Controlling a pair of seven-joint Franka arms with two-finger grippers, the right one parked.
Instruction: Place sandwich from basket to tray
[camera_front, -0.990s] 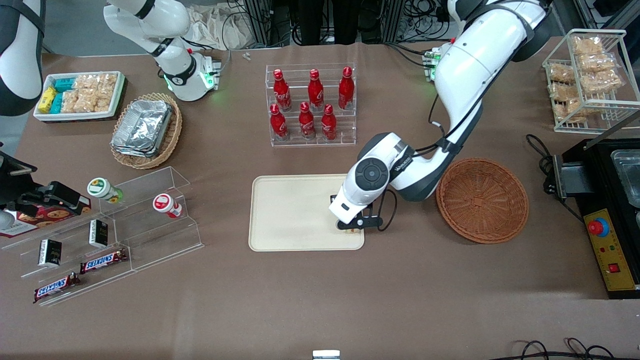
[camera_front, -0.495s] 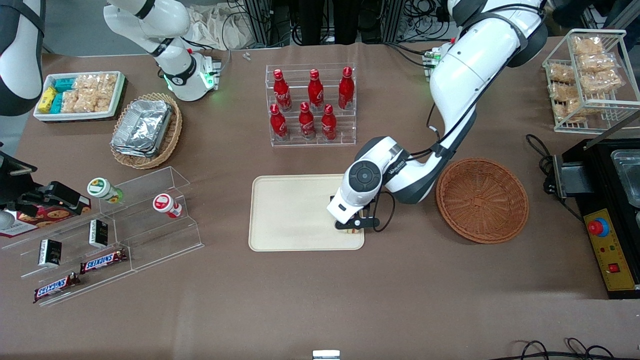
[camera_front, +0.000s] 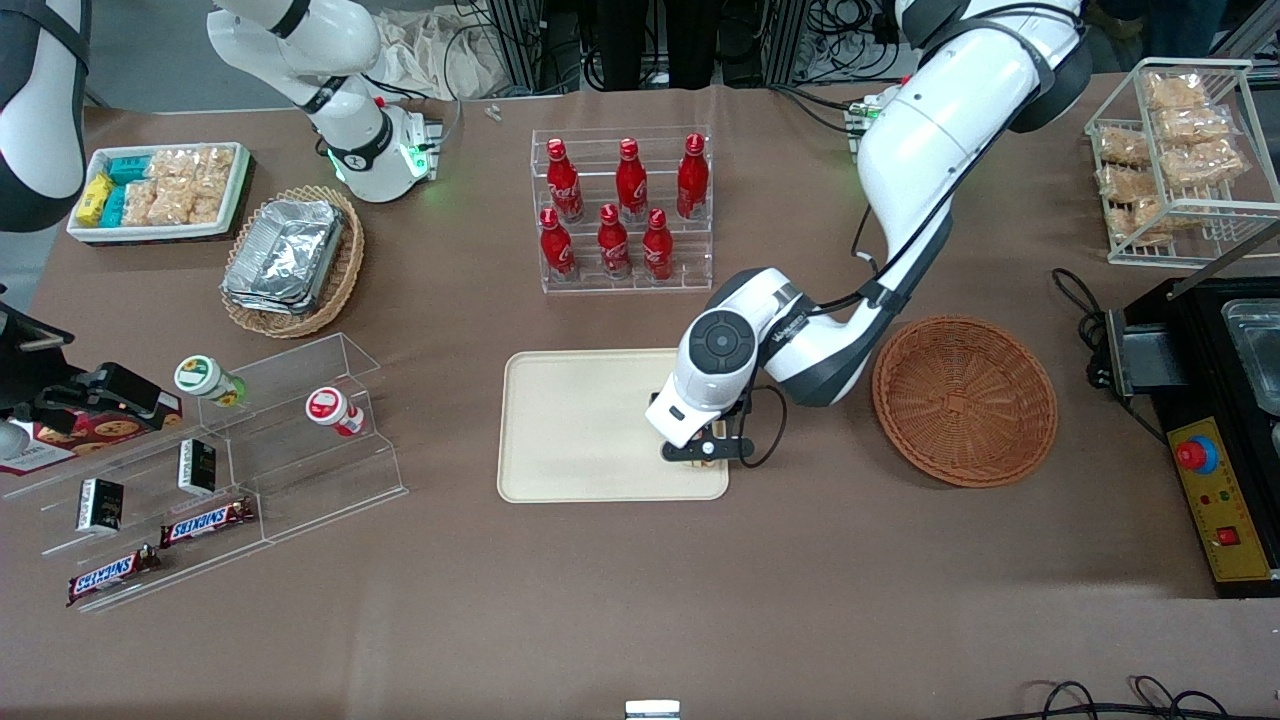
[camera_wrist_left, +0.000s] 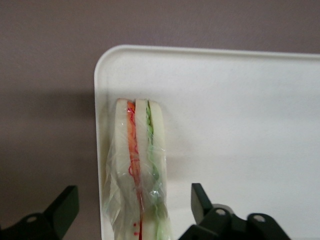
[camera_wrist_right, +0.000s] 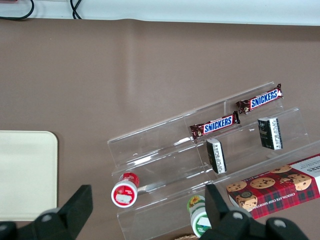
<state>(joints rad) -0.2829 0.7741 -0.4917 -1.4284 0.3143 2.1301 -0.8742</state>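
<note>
Two black fingers (camera_wrist_left: 64, 209) of the gripper (camera_wrist_left: 134, 210) stand apart, one on each side of the sandwich (camera_wrist_left: 139, 170) without touching it. The sandwich stands on edge on the tray (camera_front: 580, 425), just inside its rim, probably resting there. The basket (camera_front: 964, 399) lies beside the tray.

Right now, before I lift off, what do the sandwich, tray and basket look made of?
Sandwich: soft white bread, in what looks like glossy clear film, judging by wrinkles and glints. Tray: likely matte cream plastic, smooth with a moulded rim. Basket: reddish-brown woven wicker, strands visible. The gripper is over the tray, open around the sandwich.
</note>
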